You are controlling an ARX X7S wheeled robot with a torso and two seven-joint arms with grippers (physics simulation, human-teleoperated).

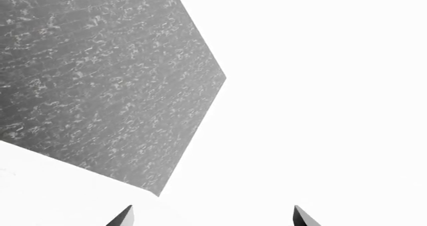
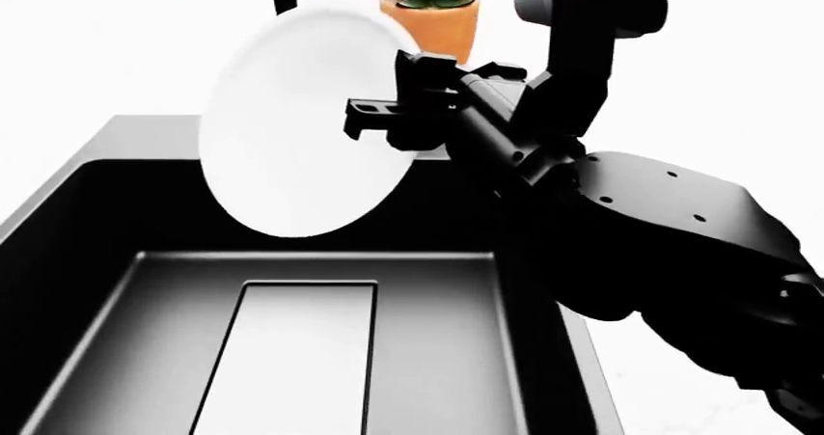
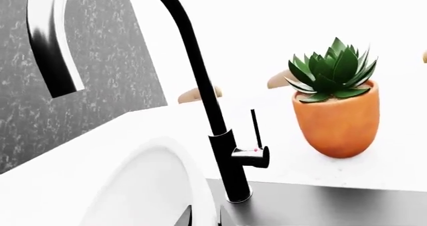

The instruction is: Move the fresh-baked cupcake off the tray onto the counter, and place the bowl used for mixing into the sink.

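My right gripper is shut on the rim of the white bowl and holds it tipped on edge above the black sink. In the right wrist view the bowl fills the lower corner, its rim pinched between the two fingertips of the gripper. The left gripper is open with nothing between its tips, over a plain white surface; it does not show in the head view. The white counter surrounds the sink. The cupcake and the tray are out of view.
A tall black faucet with a side lever stands at the sink's back edge, just behind the bowl. An orange pot with a green succulent sits on the counter beside it. A pale drain plate lies in the basin. A grey speckled surface borders the counter.
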